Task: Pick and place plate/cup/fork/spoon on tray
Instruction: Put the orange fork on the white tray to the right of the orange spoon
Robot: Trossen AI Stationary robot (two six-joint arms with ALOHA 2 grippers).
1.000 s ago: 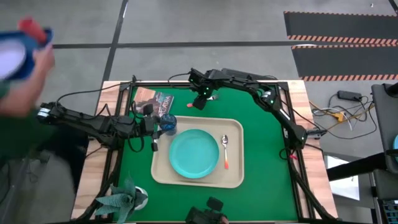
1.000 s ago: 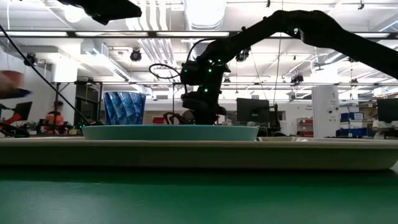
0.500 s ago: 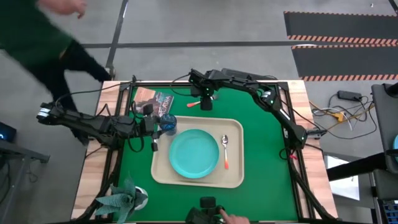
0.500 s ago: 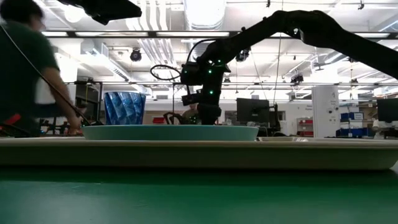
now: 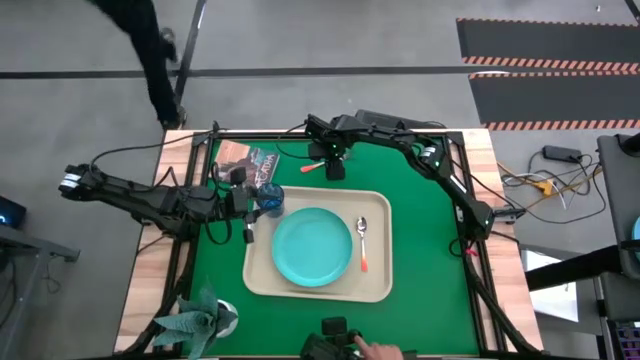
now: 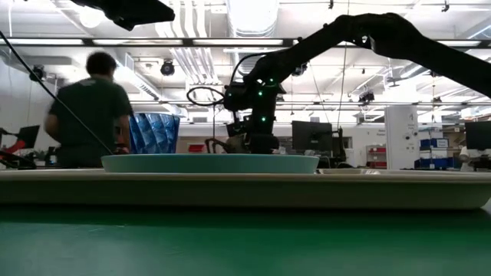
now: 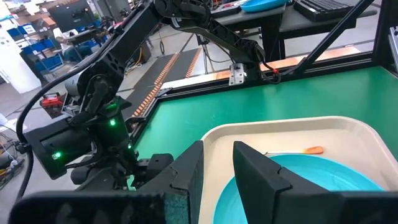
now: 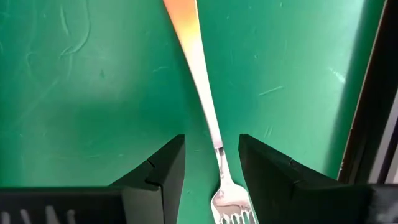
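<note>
Your right gripper (image 8: 211, 163) has its fingers (image 8: 158, 168) apart, straddling the fork (image 8: 202, 118) lying on the counter (image 5: 420, 240) just beyond the tray (image 5: 375, 285). Plate (image 5: 312, 246), spoon (image 5: 363, 240) and cup (image 5: 269, 198) already sit on the tray; only the fork is left. Left gripper (image 7: 216, 163) waits by the cup, fingers apart; the fork's tines are cut off in the wrist view.

My overhead camera looks straight down on the whole table. My low one sits level with the tabletop, facing across the tray (image 6: 245, 188) into the room. The left wrist camera shares that tray (image 7: 348, 127); the right wrist camera looks closely down at the fork (image 8: 202, 106).
</note>
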